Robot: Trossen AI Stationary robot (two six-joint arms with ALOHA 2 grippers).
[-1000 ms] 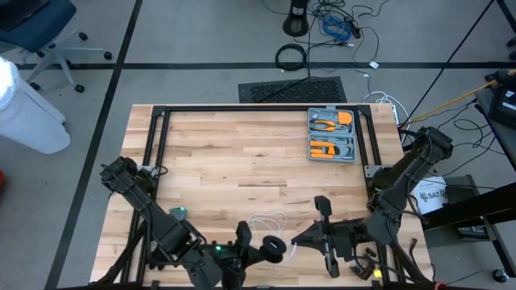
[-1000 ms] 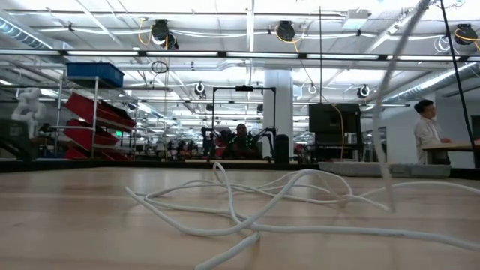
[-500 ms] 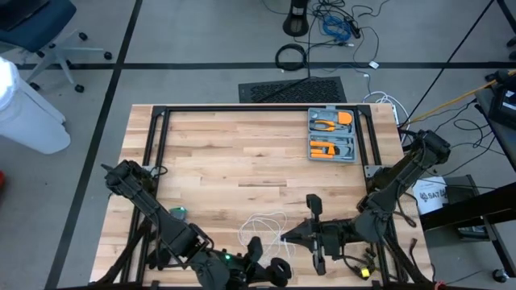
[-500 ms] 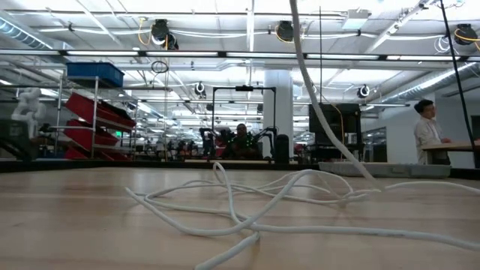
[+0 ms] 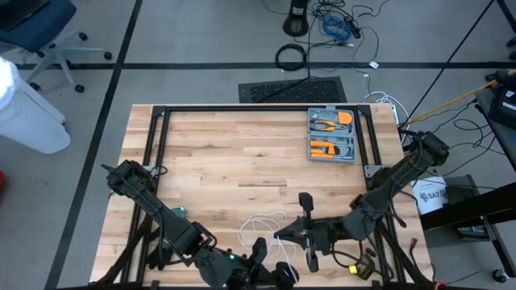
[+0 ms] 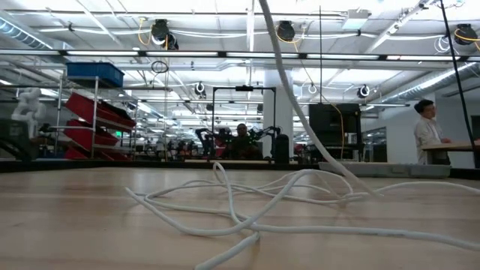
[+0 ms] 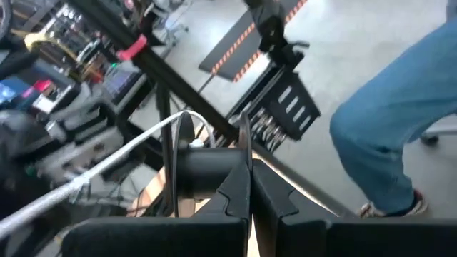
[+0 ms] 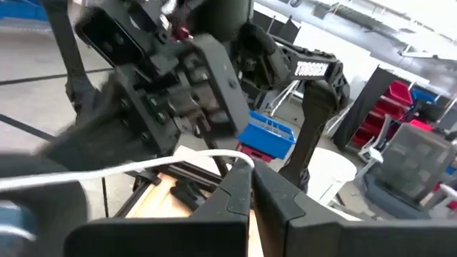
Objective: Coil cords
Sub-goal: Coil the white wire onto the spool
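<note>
A thin white cord [image 5: 262, 221] lies in loose loops on the wooden table near its front edge, also seen in the low view [image 6: 247, 199]. One strand [image 6: 300, 97] climbs steeply off the table. My left gripper [image 5: 278, 272] is shut at the near edge, on a dark round spool [image 7: 200, 168] with the cord running over it. My right gripper [image 5: 278, 235] is shut on the cord just beyond, pointing level toward the table's left. My left gripper holds the dark spool [image 7: 214, 171] between its shut fingers; the fingers hide the place of contact. The barrel sticks out to one side of them, clear of the table. The cord [image 7: 187, 118] bends over the barrel and runs away in a straight line. My right gripper pinches the white cord [image 8: 241, 160] between its two fingertips, coming level from the table's right. From the fingers a single strand runs off nearly straight to one side, above the table. The rest of the cord lies slack on the wood.
A grey case with orange tools [image 5: 332, 135] lies at the far right inside a black frame [image 5: 242, 109]. A person's leg in blue trousers [image 7: 400, 107] is beside the table. Another person [image 6: 427, 135] stands far off in the room.
My right gripper has moved toward the table's left edge with the cord, staying shut. My left gripper has drawn back toward the near edge with the spool. The raised strand has swung across the low view from its right side toward its middle; the loops on the table have stayed put.
</note>
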